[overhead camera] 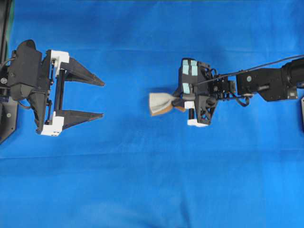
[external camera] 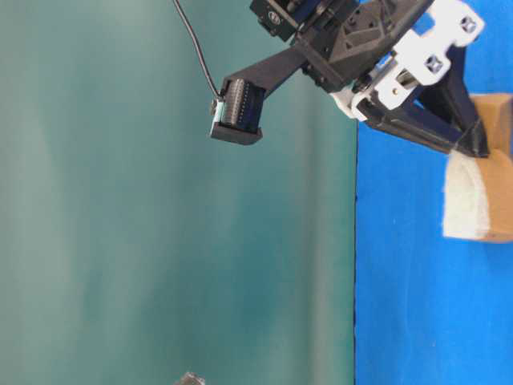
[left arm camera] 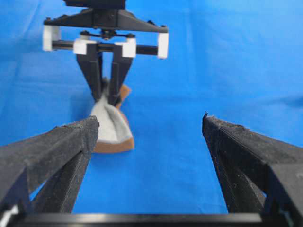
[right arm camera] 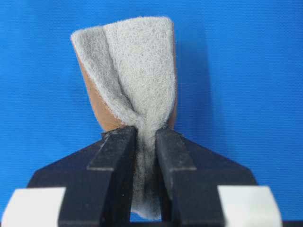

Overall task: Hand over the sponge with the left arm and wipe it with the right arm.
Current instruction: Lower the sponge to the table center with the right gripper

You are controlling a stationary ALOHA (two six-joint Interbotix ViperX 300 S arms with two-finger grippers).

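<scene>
The sponge (overhead camera: pixel 161 103) is pinched across its middle, its grey-white pad folded in and the orange-brown layer showing along the edge. My right gripper (overhead camera: pixel 179 102), the one with pale teal patches, is shut on it just right of centre over the blue cloth. In the right wrist view the fingers squeeze the sponge (right arm camera: pixel 132 71) at the right gripper (right arm camera: pixel 146 135). My left gripper (overhead camera: pixel 103 99) stands wide open at the far left, holding nothing and well apart from the sponge. From the left wrist view the sponge (left arm camera: pixel 111 127) lies ahead beyond the left gripper (left arm camera: pixel 150 122), one end touching the cloth.
A blue cloth (overhead camera: pixel 142 190) covers the whole work surface. In the table-level view a green backdrop (external camera: pixel 160 241) fills the left, and the cloth's edge (external camera: pixel 356 281) runs straight down. The right arm's wrist camera (external camera: pixel 236 108) and its cable hang there.
</scene>
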